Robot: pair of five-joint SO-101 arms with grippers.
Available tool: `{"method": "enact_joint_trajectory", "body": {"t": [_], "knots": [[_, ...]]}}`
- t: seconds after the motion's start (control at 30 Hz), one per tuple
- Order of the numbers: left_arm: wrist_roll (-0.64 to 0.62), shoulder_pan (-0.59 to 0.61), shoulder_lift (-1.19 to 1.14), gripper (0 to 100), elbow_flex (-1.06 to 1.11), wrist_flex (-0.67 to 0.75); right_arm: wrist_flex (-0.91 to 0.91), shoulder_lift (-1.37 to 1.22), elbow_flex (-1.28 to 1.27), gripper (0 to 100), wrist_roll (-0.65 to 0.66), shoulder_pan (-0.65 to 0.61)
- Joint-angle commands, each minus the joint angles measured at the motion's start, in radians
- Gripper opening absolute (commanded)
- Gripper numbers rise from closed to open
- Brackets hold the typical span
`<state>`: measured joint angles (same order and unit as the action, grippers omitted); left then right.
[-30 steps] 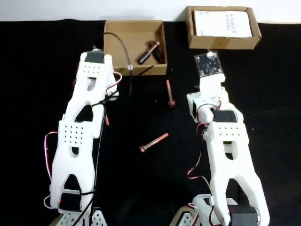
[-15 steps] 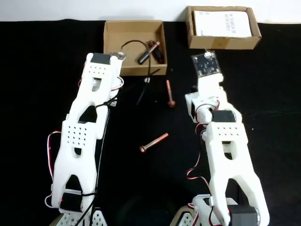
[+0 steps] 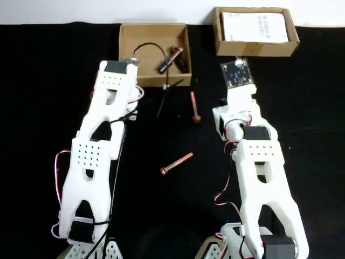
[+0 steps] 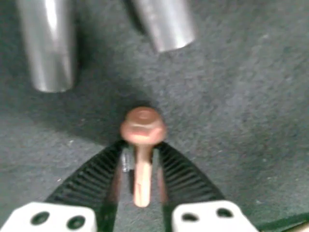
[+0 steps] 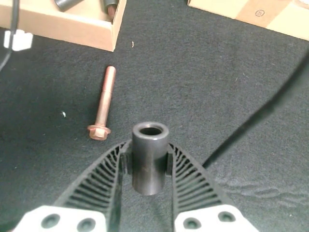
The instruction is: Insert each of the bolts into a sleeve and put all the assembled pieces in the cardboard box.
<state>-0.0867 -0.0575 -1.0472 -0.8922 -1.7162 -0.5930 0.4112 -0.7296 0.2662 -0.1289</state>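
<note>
left claw [image 4: 141, 146] clamped on bolt [image 4: 143, 128], right claw [image 5: 148, 148] gripping sleeve [image 5: 149, 170], open end clear; sleeve sits right of bolt, well apart

Colours on my rig: black ribbed plastic fingers [image 4: 91, 180], copper-coloured hex-head metal bolt [image 4: 143, 130], dark grey tubular metal sleeve [image 5: 150, 159], plain tan open cardboard box [image 3: 129, 35], matte black cloth-covered table [image 3: 302, 108].
</note>
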Motion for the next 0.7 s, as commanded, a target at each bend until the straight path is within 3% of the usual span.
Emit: {"method": "enact_joint_trajectory", "body": {"t": [0.0,0.2,0.4,0.67], "knots": [[-0.005,-0.031,0.004,1,-0.010,0.057,-0.012,0.065,0.010,0.8,-0.005,0.007],[-0.002,-0.094,0.061,1,-0.031,0.057,-0.242,0.277,0.002,0.8,-0.005,0.008],[0.000,-0.128,0.274,1,-0.031,0.052,-0.461,0.539,-0.010,0.8,-0.005,0.013],[0.003,-0.128,0.656,1,0.036,-0.034,-0.486,0.766,-0.231,0.8,-0.011,0.008]]}}
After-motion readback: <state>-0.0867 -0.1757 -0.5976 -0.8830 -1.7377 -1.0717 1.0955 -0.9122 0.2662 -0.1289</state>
